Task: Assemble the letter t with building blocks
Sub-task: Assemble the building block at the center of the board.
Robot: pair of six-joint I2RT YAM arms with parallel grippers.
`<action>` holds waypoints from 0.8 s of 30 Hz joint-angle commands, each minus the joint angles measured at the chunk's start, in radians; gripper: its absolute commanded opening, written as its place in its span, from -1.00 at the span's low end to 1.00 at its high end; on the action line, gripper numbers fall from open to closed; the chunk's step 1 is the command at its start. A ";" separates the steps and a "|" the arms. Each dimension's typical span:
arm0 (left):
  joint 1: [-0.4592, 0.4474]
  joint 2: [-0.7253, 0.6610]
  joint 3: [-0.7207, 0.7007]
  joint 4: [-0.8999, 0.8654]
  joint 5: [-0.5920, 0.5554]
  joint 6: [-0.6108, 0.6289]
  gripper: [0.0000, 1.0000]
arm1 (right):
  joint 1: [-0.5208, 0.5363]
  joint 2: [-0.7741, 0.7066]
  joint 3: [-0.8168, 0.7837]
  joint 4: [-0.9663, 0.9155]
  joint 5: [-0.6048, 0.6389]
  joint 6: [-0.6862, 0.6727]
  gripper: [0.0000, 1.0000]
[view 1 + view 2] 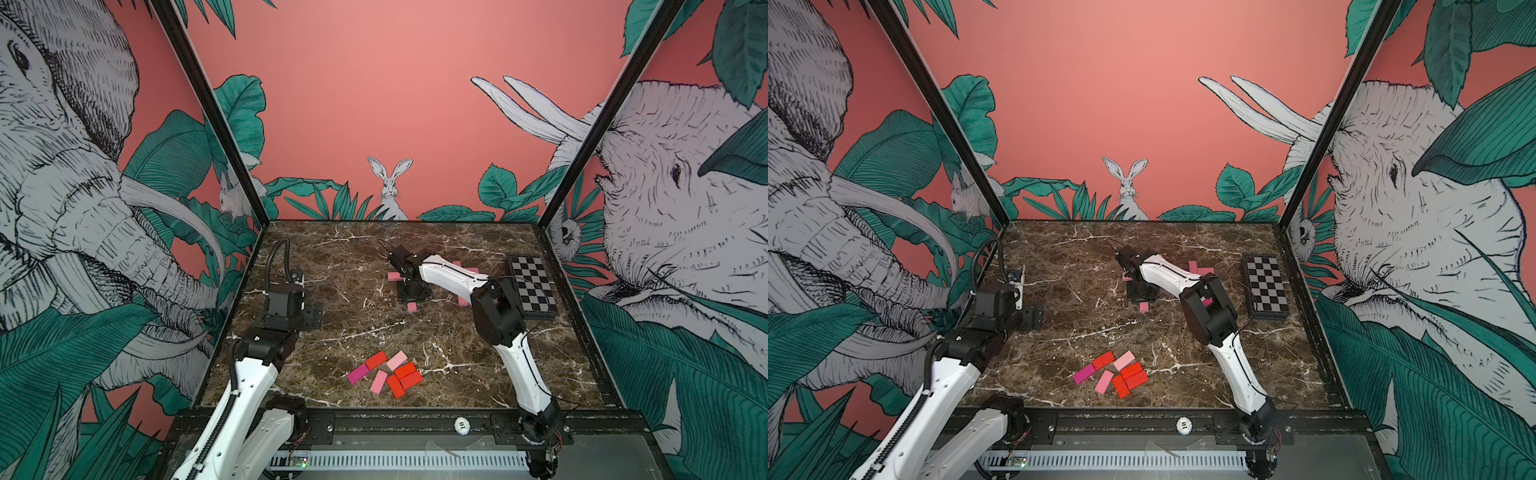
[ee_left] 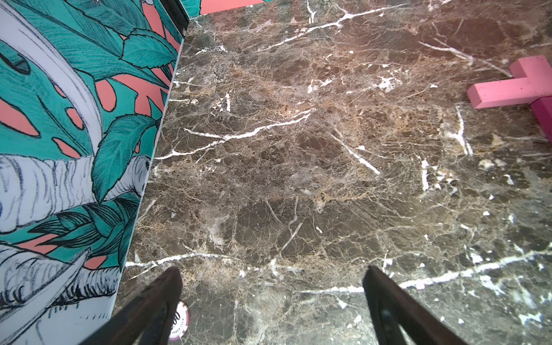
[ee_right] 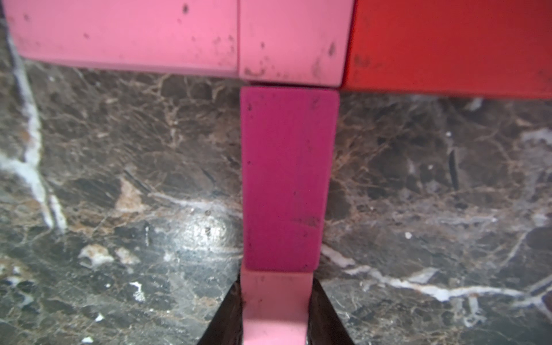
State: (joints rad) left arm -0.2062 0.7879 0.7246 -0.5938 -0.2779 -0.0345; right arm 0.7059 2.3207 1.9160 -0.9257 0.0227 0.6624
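- Light pink block (image 3: 274, 316): clamped between the fingers (image 3: 230, 313) of the right gripper (image 3: 276, 286) and set end to end with a magenta block (image 3: 286, 179). The two touch.
- Cross-row: a pink block (image 3: 125, 33), a second pink block (image 3: 294, 41) and a red block (image 3: 448, 44) are ranged side by side across the magenta block's far end.
- Loose building blocks (image 1: 386, 374): red, pink and magenta pieces are clustered flat near the front edge of the marble table (image 1: 353, 332), well apart from both grippers. The cluster is seen in both top views.
- Right arm (image 1: 453, 276): stretched toward mid-table, with the gripper pointed down.
- Left gripper (image 2: 274, 298): the jaws are spread wide above the marble beside the left wall (image 2: 74, 119), and the left arm (image 1: 249, 374) is folded.
- Checkered board (image 1: 533, 286): laid flat near the table's right edge.
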 commanded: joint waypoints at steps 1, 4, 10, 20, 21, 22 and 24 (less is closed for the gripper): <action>0.002 -0.001 0.015 -0.017 -0.003 -0.011 0.95 | -0.008 0.045 -0.009 -0.008 0.031 0.017 -0.35; 0.002 -0.002 0.018 -0.020 -0.003 -0.011 0.95 | -0.008 0.040 -0.023 0.003 0.034 0.026 -0.33; 0.002 -0.006 0.016 -0.019 -0.003 -0.012 0.94 | -0.008 0.042 -0.025 0.004 0.037 0.029 -0.27; 0.002 -0.003 0.017 -0.018 0.000 -0.012 0.94 | -0.008 0.023 -0.026 -0.004 0.016 -0.007 0.05; 0.002 -0.003 0.018 -0.018 0.000 -0.012 0.94 | -0.008 0.017 -0.026 -0.003 0.011 -0.021 0.09; 0.002 -0.002 0.018 -0.018 -0.001 -0.011 0.94 | -0.008 0.009 -0.029 -0.002 0.008 -0.035 0.14; 0.002 0.000 0.018 -0.019 0.001 -0.011 0.94 | -0.008 -0.007 -0.035 0.000 0.004 -0.060 0.23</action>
State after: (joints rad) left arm -0.2062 0.7883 0.7246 -0.5938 -0.2779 -0.0345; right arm 0.7017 2.3192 1.9118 -0.9089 0.0360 0.6434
